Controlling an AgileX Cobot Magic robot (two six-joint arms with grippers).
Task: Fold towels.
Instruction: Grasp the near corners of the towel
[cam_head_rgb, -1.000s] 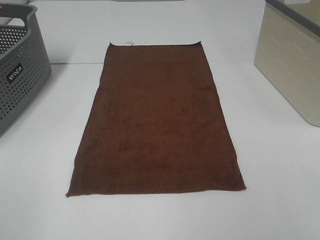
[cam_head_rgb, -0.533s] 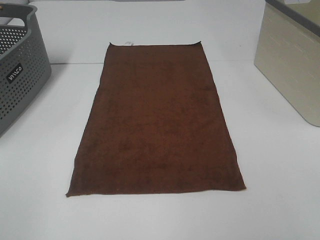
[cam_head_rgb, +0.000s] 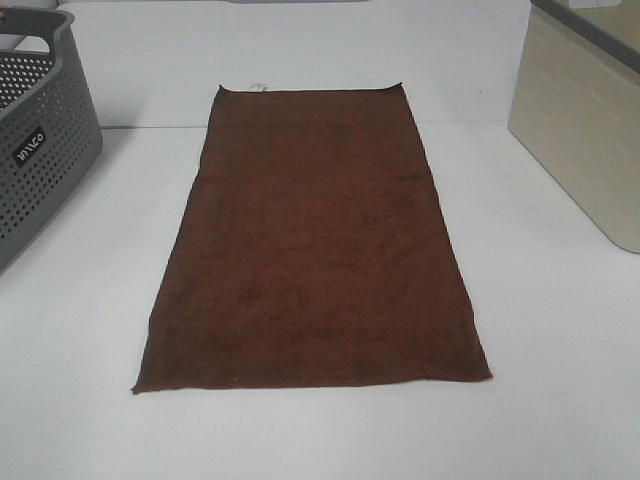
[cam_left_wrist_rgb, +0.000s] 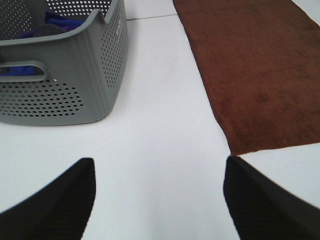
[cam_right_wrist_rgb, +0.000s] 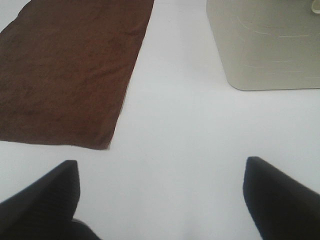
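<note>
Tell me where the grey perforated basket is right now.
In the exterior high view the grey basket stands at the left edge, apart from the brown towel spread flat in the middle; the beige bin sits opposite, on the right.

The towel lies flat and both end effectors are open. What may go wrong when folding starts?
The towel lies flat on the white table, so a corner might slip free instead of lifting.
Neither the left end effector nor the right end effector is centred on a near corner; the fold may skew.
The gray basket and beige bin stand on either side; a wide swing might strike them.
</note>
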